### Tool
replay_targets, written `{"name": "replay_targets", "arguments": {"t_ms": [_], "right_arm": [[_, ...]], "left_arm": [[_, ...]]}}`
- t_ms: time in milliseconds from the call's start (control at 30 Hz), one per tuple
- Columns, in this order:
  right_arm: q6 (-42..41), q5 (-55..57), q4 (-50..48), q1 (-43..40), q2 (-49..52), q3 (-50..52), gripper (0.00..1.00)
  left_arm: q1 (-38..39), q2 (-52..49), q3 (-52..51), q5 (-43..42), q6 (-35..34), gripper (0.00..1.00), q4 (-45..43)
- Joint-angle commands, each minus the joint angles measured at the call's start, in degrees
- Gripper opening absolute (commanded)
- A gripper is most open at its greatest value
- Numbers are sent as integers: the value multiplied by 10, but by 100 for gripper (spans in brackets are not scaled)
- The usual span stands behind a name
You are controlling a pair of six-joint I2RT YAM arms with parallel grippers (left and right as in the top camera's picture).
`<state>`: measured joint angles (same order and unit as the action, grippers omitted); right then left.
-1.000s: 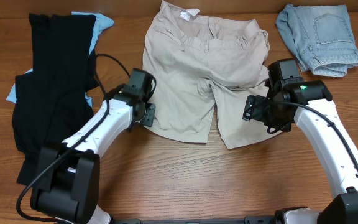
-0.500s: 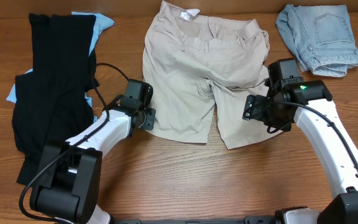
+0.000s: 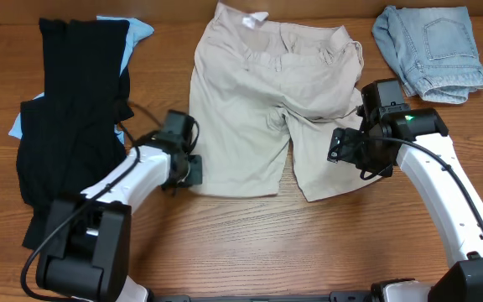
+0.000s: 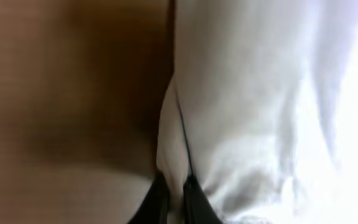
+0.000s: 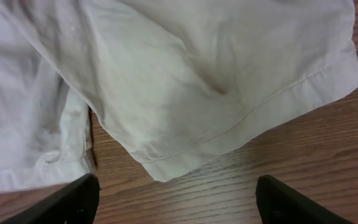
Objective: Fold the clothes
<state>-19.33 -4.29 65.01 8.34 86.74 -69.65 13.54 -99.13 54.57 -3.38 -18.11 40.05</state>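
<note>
1. The left gripper (image 3: 184, 170) has slid back and outward along the hem during the last second. Its fingers now stand narrow, and a fold of the shorts (image 3: 267, 92) is pinched between them, as far as the blurred wrist view allows me to say.
2. I judge that this leg's corner is now held, so the fold can begin once the other leg is held too.
3. The right gripper (image 3: 342, 149) has not moved. Its fingers are wide apart and hold nothing, and the other leg's hem lies just ahead of the tips.
4. The shorts are thin beige cloth, soft and lightly creased, with a stitched line along each hem. They lie rumpled, and the waistband is at the end far from both grippers.
5. Under them the table (image 3: 250, 243) is smooth wood with a clear grain.
6. Outward of the left gripper lies a long black garment (image 3: 70, 109). Far ahead of the right gripper lie crumpled jeans (image 3: 430, 50).
</note>
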Motion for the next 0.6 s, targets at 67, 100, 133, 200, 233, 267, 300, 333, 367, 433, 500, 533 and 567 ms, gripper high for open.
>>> {"name": "replay_targets", "arguments": {"t_ms": [67,100,133,200,233,267,300,333,367,433,500,533,567], "right_arm": [[-3,-2,-22,2,-7,-1,81],[-3,-2,-24,2,-7,-1,81],[-5,-2,-26,2,-7,-1,80],[-10,0,-26,2,-7,-1,79],[-19,8,-26,1,-6,0,79],[-22,14,-26,-1,-6,0,78],[-22,18,-26,-4,-5,0,78],[-22,21,-26,-9,-2,0,77],[-22,21,-26,-14,1,0,77],[-22,21,-24,-29,11,0,76],[-21,21,-25,-45,23,3,75],[-21,20,-29,-53,31,7,73],[-16,15,-35,-58,37,12,71]], "left_arm": [[-54,-9,64,-109,-41,4,195],[-61,-9,82,-113,-35,4,236],[-65,-9,98,-113,-26,4,273],[-67,-9,118,-112,-5,4,321],[-67,-9,126,-112,6,6,343],[-67,-9,130,-113,13,10,357],[-66,-9,131,-113,17,19,369],[-64,-9,131,-113,16,31,380],[-63,-9,131,-113,16,46,388],[-63,-9,131,-113,19,65,400],[-63,-9,131,-112,29,75,403],[-63,-9,131,-110,36,80,400],[-63,-9,132,-110,42,82,396]]}}
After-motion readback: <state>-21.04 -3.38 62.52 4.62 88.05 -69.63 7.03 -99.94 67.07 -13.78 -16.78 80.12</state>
